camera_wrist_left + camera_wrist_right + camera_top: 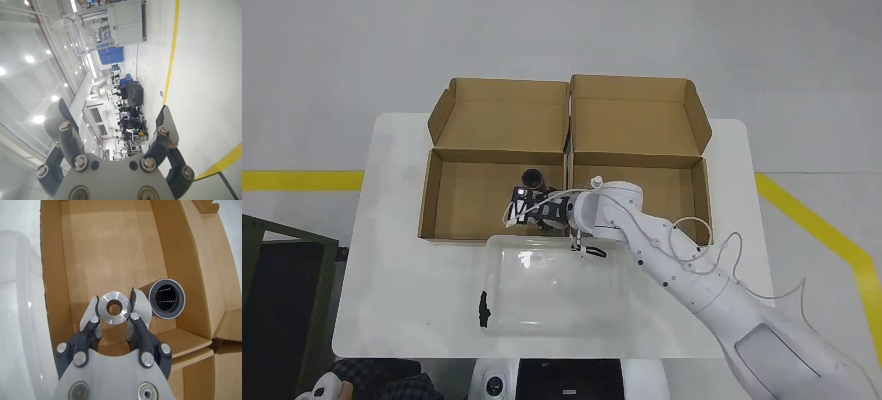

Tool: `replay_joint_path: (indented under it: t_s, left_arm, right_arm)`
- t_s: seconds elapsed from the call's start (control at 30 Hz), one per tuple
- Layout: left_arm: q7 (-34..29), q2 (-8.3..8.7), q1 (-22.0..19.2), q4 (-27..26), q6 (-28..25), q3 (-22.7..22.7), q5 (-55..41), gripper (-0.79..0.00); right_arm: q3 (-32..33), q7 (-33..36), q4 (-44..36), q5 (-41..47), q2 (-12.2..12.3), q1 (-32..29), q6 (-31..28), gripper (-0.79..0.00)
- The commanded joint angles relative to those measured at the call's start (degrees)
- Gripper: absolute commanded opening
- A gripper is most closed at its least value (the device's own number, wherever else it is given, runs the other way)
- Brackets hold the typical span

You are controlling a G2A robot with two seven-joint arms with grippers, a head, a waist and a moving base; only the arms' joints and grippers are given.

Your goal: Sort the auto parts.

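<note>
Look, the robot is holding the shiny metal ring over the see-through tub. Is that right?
No. The jaws hold the shiny metal ring over the cardboard box, not over the see-through tub, which sits beside the box. The right wrist view shows it.

This is a big factory-style robotics hall, with a pale polished floor (pixel 208 75) marked by yellow lines (pixel 171 56), a high ceiling with round lamps (pixel 29 59), a glazed aluminium-framed cell (pixel 113 26), blue cabinets (pixel 111 55) and crowded workstations (pixel 132 98) far off.
</note>
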Motion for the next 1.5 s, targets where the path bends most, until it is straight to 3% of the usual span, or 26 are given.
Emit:
replay_joint_path:
  t_s: [0.0, 0.1, 0.23, 0.47, 0.73, 0.97, 1.47]
  left_arm:
    - [0.0, 0.0, 0.0, 0.0, 0.0, 0.0, 0.0, 0.0]
    - [0.0, 0.0, 0.0, 0.0, 0.0, 0.0, 0.0, 0.0]
    - [0.0, 0.0, 0.0, 0.0, 0.0, 0.0, 0.0, 0.0]
    - [0.0, 0.0, 0.0, 0.0, 0.0, 0.0, 0.0, 0.0]
    - [0.0, 0.0, 0.0, 0.0, 0.0, 0.0, 0.0, 0.0]
    - [0.0, 0.0, 0.0, 0.0, 0.0, 0.0, 0.0, 0.0]
    - [0.0, 0.0, 0.0, 0.0, 0.0, 0.0, 0.0, 0.0]
  right_arm:
    - [-0.2, 0.2, 0.5, -0.1, -0.2, 0.1, 0.0, -0.733]
    - [-0.4, 0.4, 1.2, -0.4, -0.5, 0.4, -0.1, -0.64]
    - [-0.6, 0.6, 2.1, -0.5, -0.9, 0.6, -0.2, -0.622]
    - [-0.6, 0.9, 3.2, -0.8, -1.4, 0.9, -0.6, -0.502]
    - [0.6, 1.1, 1.8, -1.5, -1.4, 0.9, -1.7, -0.493]
    - [3.8, 0.2, -4.5, -1.0, -0.5, -1.1, -2.2, -0.462]
    - [16.9, -2.5, -23.8, 0.4, 3.7, -14.1, -3.4, -0.428]
